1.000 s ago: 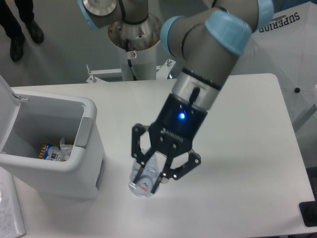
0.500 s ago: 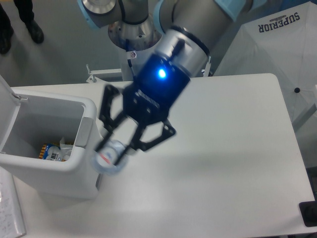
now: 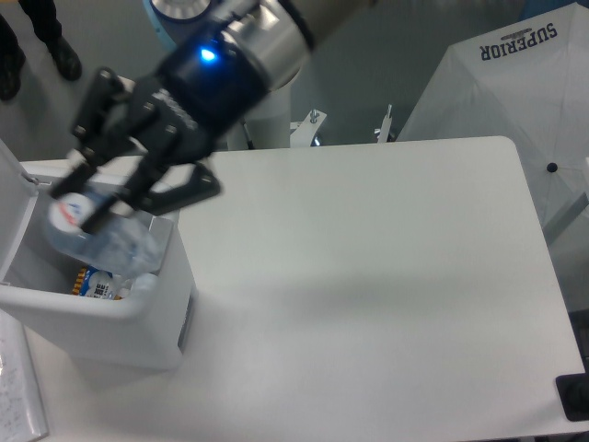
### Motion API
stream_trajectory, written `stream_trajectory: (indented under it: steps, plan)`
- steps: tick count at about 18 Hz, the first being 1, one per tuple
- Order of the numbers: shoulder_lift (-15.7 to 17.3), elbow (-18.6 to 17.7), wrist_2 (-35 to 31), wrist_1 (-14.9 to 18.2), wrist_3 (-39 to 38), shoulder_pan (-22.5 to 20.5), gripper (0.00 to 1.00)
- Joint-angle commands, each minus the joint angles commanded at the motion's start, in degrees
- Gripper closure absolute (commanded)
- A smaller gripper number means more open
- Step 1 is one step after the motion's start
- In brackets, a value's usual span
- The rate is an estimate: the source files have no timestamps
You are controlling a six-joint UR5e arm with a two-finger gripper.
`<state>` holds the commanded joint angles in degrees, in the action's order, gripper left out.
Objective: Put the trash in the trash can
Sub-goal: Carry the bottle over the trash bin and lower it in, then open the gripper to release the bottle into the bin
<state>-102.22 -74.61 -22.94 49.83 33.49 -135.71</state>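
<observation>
Fingers (image 3: pixel 78 198) around bottle (image 3: pixel 101 235), lengthwise down-right.

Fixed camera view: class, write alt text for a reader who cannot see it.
A robot gripper holds a crushed clear plastic bottle over the open white trash can at the left of a white table. Some colourful trash already lies inside.

A white table (image 3: pixel 386 276) stands on grey floor (image 3: pixel 83 110), with a white "SUPERIOR" umbrella (image 3: pixel 515 83) beside it.
</observation>
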Motion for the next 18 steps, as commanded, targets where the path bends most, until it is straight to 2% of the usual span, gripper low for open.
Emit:
stream_trajectory:
  steps: [4, 7, 10, 11, 12, 13, 16, 18]
  plan:
    - [0.70, -2.99, 0.00, -0.09, 0.09, 1.15, 0.92]
    - [1.32, -5.71, 0.00, -0.18, 0.70, 1.93, 0.86]
    - [1.50, -8.00, 0.00, -0.18, 1.93, 2.29, 0.73]
    - [1.93, -8.96, -0.09, -0.18, 2.72, 2.38, 0.59]
    - [2.29, -10.10, -0.09, -0.18, 3.86, 2.38, 0.37]
    - [2.90, -11.33, -0.09, -0.18, 5.17, 2.38, 0.27]
    - [4.31, -14.85, -0.09, -0.18, 8.69, 2.64, 0.12]
    - [5.10, -17.14, -0.09, -0.18, 11.06, 2.64, 0.11]
